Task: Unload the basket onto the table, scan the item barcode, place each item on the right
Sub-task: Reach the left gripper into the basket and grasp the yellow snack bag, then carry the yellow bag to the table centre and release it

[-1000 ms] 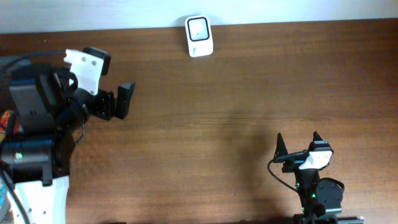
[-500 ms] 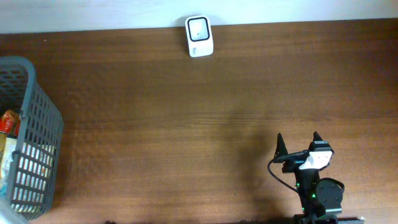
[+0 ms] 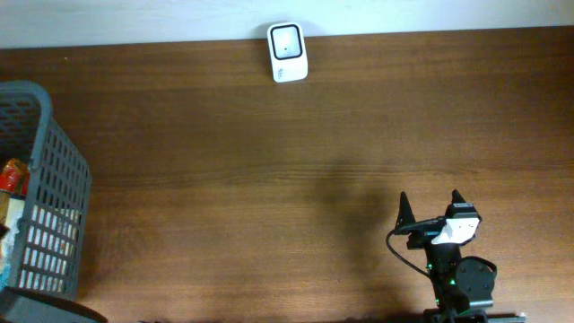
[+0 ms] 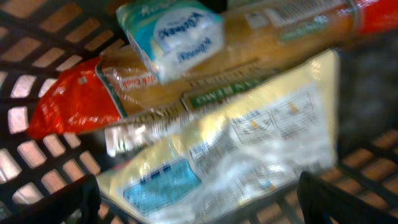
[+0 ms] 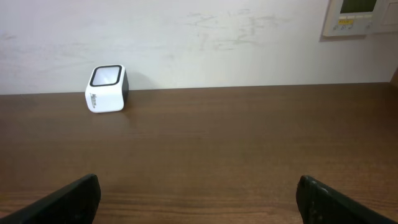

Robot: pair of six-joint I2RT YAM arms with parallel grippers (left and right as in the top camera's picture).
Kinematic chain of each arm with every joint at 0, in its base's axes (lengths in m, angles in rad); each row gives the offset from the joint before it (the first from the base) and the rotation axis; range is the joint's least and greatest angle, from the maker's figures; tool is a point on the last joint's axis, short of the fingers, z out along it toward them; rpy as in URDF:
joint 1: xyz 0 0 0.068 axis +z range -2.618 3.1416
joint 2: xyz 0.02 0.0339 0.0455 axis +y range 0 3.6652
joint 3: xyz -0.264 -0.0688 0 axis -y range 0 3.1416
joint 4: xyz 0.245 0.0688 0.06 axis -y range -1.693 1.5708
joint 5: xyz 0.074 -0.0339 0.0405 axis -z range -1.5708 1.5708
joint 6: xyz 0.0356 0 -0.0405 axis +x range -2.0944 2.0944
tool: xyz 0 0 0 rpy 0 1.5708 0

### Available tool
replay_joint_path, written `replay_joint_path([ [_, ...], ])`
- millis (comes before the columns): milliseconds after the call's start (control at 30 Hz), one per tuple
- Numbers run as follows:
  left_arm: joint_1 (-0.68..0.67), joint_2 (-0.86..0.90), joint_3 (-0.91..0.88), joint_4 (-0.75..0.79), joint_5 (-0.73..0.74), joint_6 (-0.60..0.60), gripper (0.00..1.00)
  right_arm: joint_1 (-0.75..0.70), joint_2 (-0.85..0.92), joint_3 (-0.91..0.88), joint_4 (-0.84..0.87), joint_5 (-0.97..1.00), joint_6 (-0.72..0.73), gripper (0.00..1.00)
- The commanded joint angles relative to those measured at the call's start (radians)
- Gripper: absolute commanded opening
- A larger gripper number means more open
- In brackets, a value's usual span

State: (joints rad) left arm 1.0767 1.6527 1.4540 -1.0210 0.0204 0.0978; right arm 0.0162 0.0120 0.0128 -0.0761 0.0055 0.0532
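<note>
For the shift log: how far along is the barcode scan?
Nothing is done yet: no item is near the scanner. In hand: the open left gripper hovers over packets in the basket, gripping none. Left: pick one and show its barcode to the scanner. The right gripper is open and empty.

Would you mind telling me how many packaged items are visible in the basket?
3: a small white-and-teal pack at the top, a long red-ended packet under it, a yellow bag lower in the view. More may lie hidden beneath.

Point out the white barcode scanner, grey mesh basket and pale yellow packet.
white barcode scanner [image 3: 287, 52]: overhead view, top face
grey mesh basket [image 3: 54, 206]: overhead view, side wall
pale yellow packet [image 4: 261, 143]: left wrist view, printed front
</note>
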Motion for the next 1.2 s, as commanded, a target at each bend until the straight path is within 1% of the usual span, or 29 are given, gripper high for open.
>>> replay_joint_path([
  [0, 0.011, 0.123, -0.051, 0.05, 0.002, 0.066, 1.0, -0.003, -0.006, -0.007, -0.004, -0.002, 0.006, 0.99],
  [33, 0.011, 0.166, -0.051, 0.056, 0.02, 0.082, 0.99, -0.003, -0.006, -0.007, -0.004, -0.002, 0.006, 0.99],
  [67, 0.011, 0.216, -0.052, 0.06, 0.109, 0.159, 0.95, -0.003, -0.006, -0.007, -0.004, -0.002, 0.006, 0.99],
  [100, 0.011, 0.246, -0.052, 0.063, 0.174, 0.198, 0.94, -0.003, -0.006, -0.007, -0.004, -0.002, 0.006, 0.99],
  [167, 0.01, 0.277, -0.052, 0.067, 0.213, 0.212, 0.89, -0.003, -0.006, -0.007, -0.004, -0.002, 0.006, 0.99],
  [233, 0.01, 0.278, -0.052, 0.066, 0.229, 0.211, 0.79, -0.003, -0.006, -0.007, -0.004, -0.002, 0.006, 0.99],
  [267, 0.01, 0.278, -0.052, 0.063, 0.231, 0.211, 0.7, -0.003, -0.006, -0.007, -0.004, -0.002, 0.006, 0.99],
  [300, 0.01, 0.278, -0.052, 0.059, 0.231, 0.211, 0.42, -0.003, -0.006, -0.007, -0.004, -0.002, 0.006, 0.99],
  [333, 0.01, 0.278, -0.052, 0.056, 0.231, 0.211, 0.04, -0.003, -0.006, -0.007, -0.004, -0.002, 0.006, 0.99],
  [367, 0.01, 0.277, -0.05, 0.047, 0.231, 0.211, 0.0, -0.003, -0.006, -0.007, -0.004, -0.002, 0.006, 0.99],
  [433, 0.01, 0.27, -0.005, -0.002, 0.231, 0.206, 0.0, -0.003, -0.006, -0.007, -0.004, -0.002, 0.006, 0.99],
  [467, 0.01, 0.255, 0.044, -0.032, 0.231, 0.177, 0.0, -0.003, -0.006, -0.007, -0.004, -0.002, 0.006, 0.99],
  [500, 0.01, 0.225, 0.137, -0.08, 0.227, 0.13, 0.0, -0.003, -0.006, -0.007, -0.004, -0.002, 0.006, 0.99],
  [567, 0.01, 0.163, 0.273, -0.126, 0.228, 0.062, 0.0, -0.003, -0.006, -0.007, -0.004, -0.002, 0.006, 0.99],
  [633, 0.01, 0.058, 0.396, -0.161, 0.257, -0.069, 0.0, -0.003, -0.006, -0.007, -0.004, -0.002, 0.006, 0.99],
  [700, 0.01, -0.027, 0.426, -0.126, 0.338, -0.114, 0.0, -0.003, -0.006, -0.007, -0.004, -0.002, 0.006, 0.99],
  [733, -0.002, -0.098, 0.427, -0.07, 0.445, -0.134, 0.0, -0.003, -0.006, -0.007, -0.004, -0.002, 0.006, 0.99],
  [767, -0.031, -0.153, 0.427, -0.03, 0.456, -0.166, 0.0, -0.003, -0.006, -0.007, -0.004, -0.002, 0.006, 0.99],
  [833, -0.12, -0.256, 0.427, 0.067, 0.455, -0.166, 0.0, -0.003, -0.006, -0.007, -0.004, -0.002, 0.006, 0.99],
  [867, -0.187, -0.313, 0.427, 0.125, 0.455, -0.169, 0.0, -0.003, -0.006, -0.007, -0.004, -0.002, 0.006, 0.99],
  [933, -0.271, -0.362, 0.427, 0.155, 0.454, -0.185, 0.0, -0.003, -0.006, -0.007, -0.004, -0.002, 0.006, 0.99],
  [967, -0.363, -0.392, 0.427, 0.153, 0.454, -0.184, 0.0, -0.003, -0.006, -0.007, -0.004, -0.002, 0.006, 0.99],
  [1000, -0.447, -0.397, 0.427, 0.14, 0.454, -0.184, 0.0, -0.003, -0.006, -0.007, -0.004, -0.002, 0.006, 0.99],
  [1067, -0.594, -0.38, 0.424, 0.067, 0.442, -0.184, 0.0, -0.003, -0.006, -0.007, -0.004, -0.002, 0.006, 0.99],
  [1100, -0.702, -0.352, 0.42, 0.012, 0.418, -0.183, 0.0, -0.003, -0.006, -0.007, -0.004, -0.002, 0.006, 0.99],
  [1133, -0.787, -0.319, 0.409, -0.02, 0.402, -0.171, 0.0, -0.003, -0.006, -0.007, -0.004, -0.002, 0.006, 0.98],
  [1167, -0.866, -0.279, 0.395, -0.053, 0.402, -0.114, 0.0, -0.003, -0.006, -0.007, -0.004, -0.002, 0.006, 0.99],
])
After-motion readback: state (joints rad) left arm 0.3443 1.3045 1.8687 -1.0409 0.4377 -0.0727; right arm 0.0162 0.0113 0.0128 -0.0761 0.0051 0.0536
